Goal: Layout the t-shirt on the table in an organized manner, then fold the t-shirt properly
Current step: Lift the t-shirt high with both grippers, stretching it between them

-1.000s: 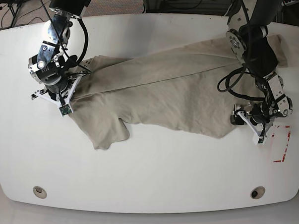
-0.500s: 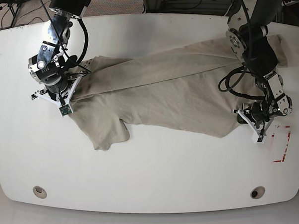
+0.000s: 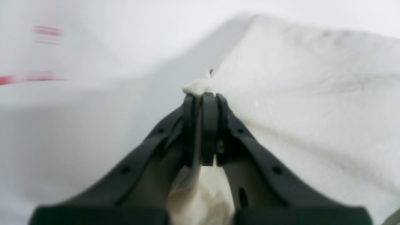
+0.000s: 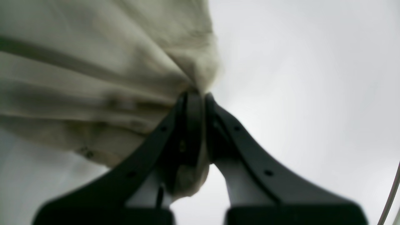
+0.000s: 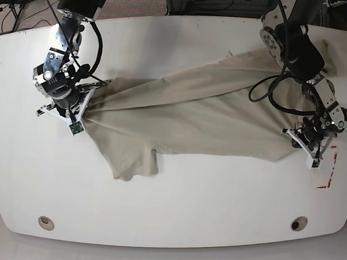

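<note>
The beige t-shirt [image 5: 202, 117] lies stretched across the white table [image 5: 194, 204] between my two grippers, with one sleeve hanging toward the front. At the right of the base view my left gripper [image 5: 298, 140] is shut on the shirt's lower corner. In the left wrist view the left gripper [image 3: 203, 97] pinches a bit of t-shirt [image 3: 312, 93] between its black fingers. At the left of the base view my right gripper [image 5: 87, 99] is shut on bunched cloth. The right wrist view shows the right gripper [image 4: 195, 95] clamped on gathered t-shirt [image 4: 93, 78], lifted a little.
A red-tape mark [image 5: 328, 178] lies just in front of the left gripper, and shows blurred as red tape [image 3: 31, 78] in the left wrist view. Two grey grommet holes [image 5: 46, 222] [image 5: 299, 223] sit near the table's front edge. Cables and floor lie beyond the far edge.
My left gripper closed on the shirt's corner and pulled it to the right and forward, drawing the cloth tauter. The sleeve slid right. The right gripper kept its hold and place.
</note>
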You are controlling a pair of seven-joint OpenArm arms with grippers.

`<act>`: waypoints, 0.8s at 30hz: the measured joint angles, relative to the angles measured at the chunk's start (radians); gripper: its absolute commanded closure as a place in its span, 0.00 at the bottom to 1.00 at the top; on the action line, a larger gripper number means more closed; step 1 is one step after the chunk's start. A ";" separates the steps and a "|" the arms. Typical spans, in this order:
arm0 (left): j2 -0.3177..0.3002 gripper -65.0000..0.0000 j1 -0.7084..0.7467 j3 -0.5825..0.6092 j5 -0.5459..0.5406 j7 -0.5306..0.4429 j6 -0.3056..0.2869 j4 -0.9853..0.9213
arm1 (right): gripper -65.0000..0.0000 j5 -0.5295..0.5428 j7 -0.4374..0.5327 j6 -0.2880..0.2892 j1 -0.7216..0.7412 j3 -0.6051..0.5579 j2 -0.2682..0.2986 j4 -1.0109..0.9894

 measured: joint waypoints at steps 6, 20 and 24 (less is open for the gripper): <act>0.001 1.00 -0.003 0.000 -0.006 0.077 0.000 0.141 | 1.00 0.009 0.004 0.003 0.036 -0.005 0.021 0.000; 0.003 1.00 -0.097 0.040 -0.013 0.212 -0.005 0.317 | 1.00 0.013 0.000 0.004 0.260 -0.030 0.082 -0.050; 0.008 1.00 -0.180 0.048 -0.024 0.227 -0.007 0.351 | 1.00 0.012 -0.002 0.005 0.338 -0.067 0.125 -0.089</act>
